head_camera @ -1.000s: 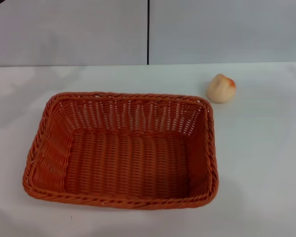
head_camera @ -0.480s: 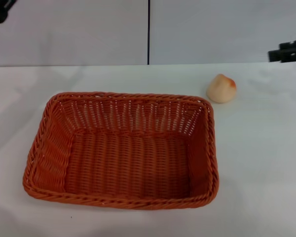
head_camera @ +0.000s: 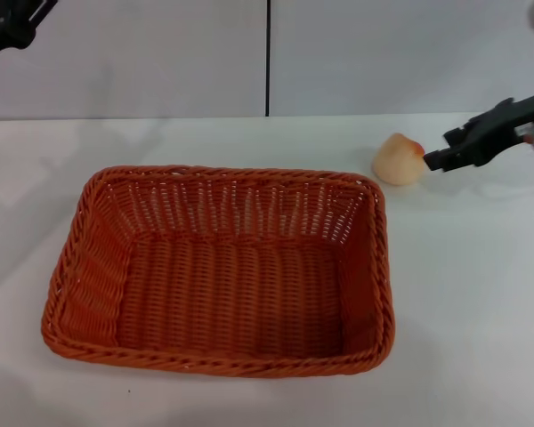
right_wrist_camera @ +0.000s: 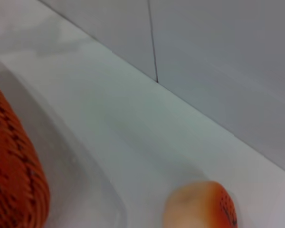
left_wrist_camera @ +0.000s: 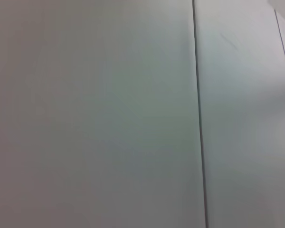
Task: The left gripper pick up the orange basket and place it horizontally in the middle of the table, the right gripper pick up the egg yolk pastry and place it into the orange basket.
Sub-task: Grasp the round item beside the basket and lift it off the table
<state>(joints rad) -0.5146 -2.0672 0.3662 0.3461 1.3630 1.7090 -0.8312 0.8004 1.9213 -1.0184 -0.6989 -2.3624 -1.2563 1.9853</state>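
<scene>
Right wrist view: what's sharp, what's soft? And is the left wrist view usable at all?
Right wrist view: egg yolk pastry and orange basket rim are close and soft-edged; the wall seam is crisper. Left wrist view: only grey wall panels and a seam, nothing of the task. Head view: even light, faint shadow beside the right gripper on the table.

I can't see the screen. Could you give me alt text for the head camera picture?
A large orange basket sits empty in the middle of a white table, and the right claw reaches in from the right edge, its tip beside a small egg yolk pastry just beyond the basket's far right corner. The left claw is raised at the top left corner, before a grey wall.
</scene>
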